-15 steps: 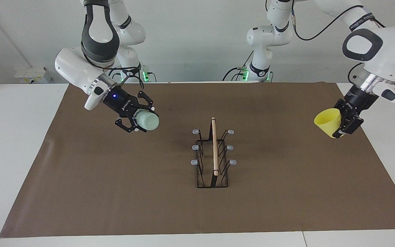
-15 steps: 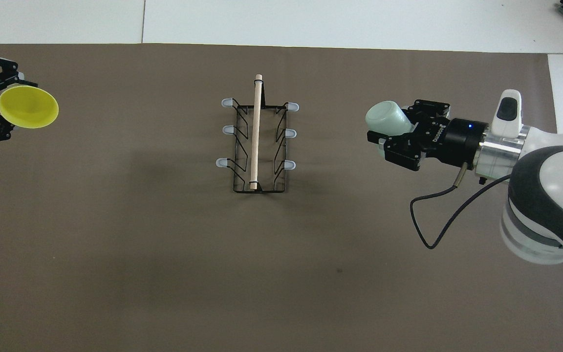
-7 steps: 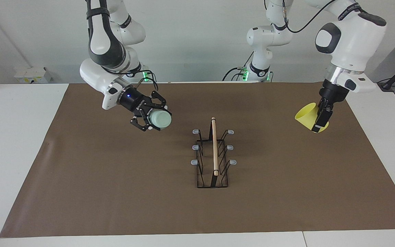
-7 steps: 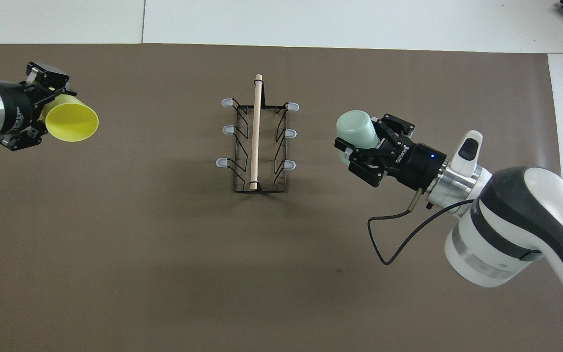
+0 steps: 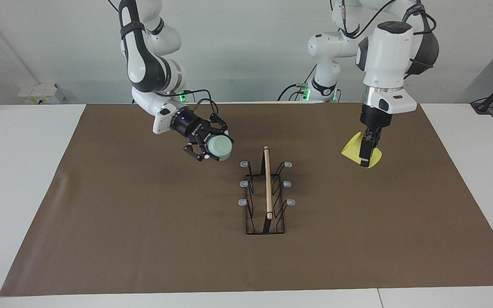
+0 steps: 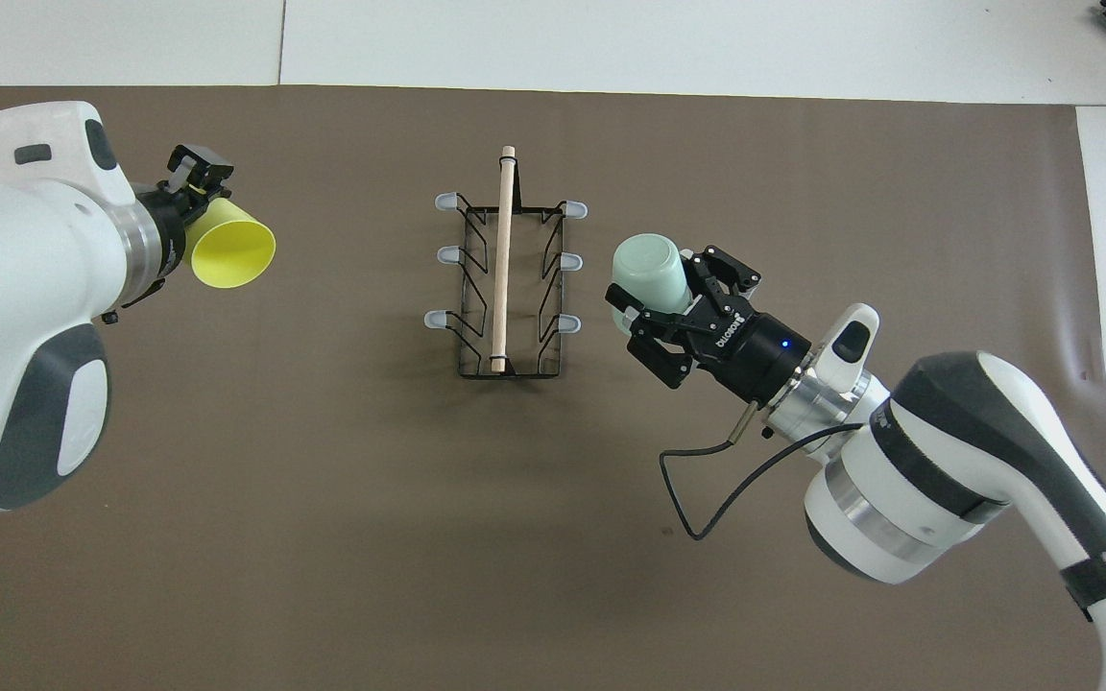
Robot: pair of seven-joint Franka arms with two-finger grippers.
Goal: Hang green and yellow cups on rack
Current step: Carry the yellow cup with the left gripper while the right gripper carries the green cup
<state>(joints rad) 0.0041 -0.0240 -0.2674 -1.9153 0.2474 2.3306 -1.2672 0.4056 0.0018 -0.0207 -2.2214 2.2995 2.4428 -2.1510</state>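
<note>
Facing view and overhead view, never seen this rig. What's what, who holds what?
Two white robot arms work at one table covered by a brown mat. The facing view looks at them from across the table, so the left arm stands at its right. The overhead view looks down from the robots' own end, so sides swap.

Each arm ends in a two-finger tool. The left tool is shut on the yellow cup, held in the air toward the left arm's end of the table. The right tool is shut on the green cup, over the mat beside the rack.

The rack stands mid-mat: black wire, a wooden rod on top, six grey-tipped prongs, all bare. Neither cup hangs yet.
</note>
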